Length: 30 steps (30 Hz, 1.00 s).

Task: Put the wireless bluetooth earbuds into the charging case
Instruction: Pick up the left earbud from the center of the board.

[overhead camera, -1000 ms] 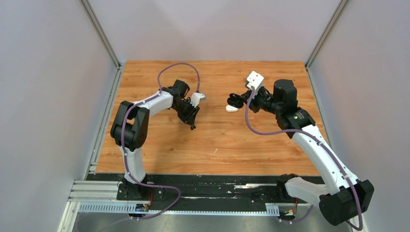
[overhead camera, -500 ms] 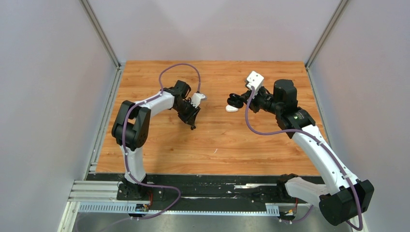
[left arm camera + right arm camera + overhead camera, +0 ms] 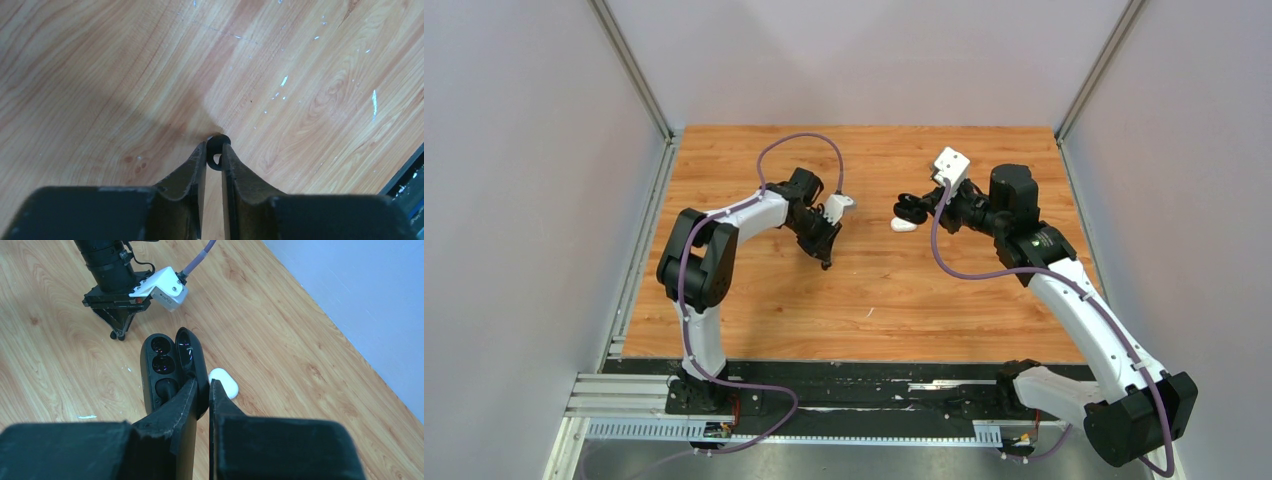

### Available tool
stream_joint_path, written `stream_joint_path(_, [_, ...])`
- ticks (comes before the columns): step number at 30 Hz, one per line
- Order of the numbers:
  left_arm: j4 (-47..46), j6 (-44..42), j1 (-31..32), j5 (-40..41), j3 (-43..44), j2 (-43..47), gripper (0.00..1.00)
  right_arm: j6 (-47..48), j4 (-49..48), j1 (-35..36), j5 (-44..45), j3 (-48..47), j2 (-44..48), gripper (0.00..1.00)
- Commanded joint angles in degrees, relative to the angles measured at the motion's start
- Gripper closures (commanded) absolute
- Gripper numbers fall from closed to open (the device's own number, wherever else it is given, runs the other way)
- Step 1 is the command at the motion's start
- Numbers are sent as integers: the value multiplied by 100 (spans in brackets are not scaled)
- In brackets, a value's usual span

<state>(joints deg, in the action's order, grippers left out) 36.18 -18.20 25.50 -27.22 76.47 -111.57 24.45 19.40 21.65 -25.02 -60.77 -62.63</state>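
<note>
A tiny black earbud [image 3: 218, 141] sits pinched between the tips of my left gripper [image 3: 214, 150], right at the wooden table. In the top view the left gripper [image 3: 826, 260] points down at mid-table, left of centre. My right gripper [image 3: 201, 384] is shut on the raised lid [image 3: 190, 354] of the open black charging case [image 3: 158, 367]. The case's dark wells face up, with the left arm beyond them. From above, the right gripper [image 3: 916, 209] holds the case at the table's far middle. No other earbuds are in view.
A white pill-shaped case [image 3: 224, 382] lies shut on the table just right of the black case, also visible from above [image 3: 904, 225]. Grey walls stand on both sides of the table [image 3: 864, 300]. A black rail [image 3: 844, 378] runs along the near edge.
My left gripper's fingers have drawn in round the black earbud, and the left arm has shifted slightly to the right. The right arm and the case have stayed put.
</note>
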Motion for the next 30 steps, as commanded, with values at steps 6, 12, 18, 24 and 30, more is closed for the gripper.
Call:
stream_joint_path(6, [63, -15, 17, -44, 44, -62, 93, -100, -294, -28, -92, -5, 12, 100])
stream_joint_path(12, [362, -131, -7, -185, 50, 170, 100, -98, -303, -24, -113, -30, -17, 100])
stream_joint_path(18, [73, -352, -27, -721, -98, 829, 100, -72, -305, -21, -118, -83, -97, 100])
stream_joint_path(24, [24, 465, -73, -83, -109, 877, 88, -64, -304, -21, -185, -149, -176, 100])
stream_joint_path(30, [-109, 2032, -193, 72, -582, 1057, 65, -66, -305, -16, -187, -206, -256, 100])
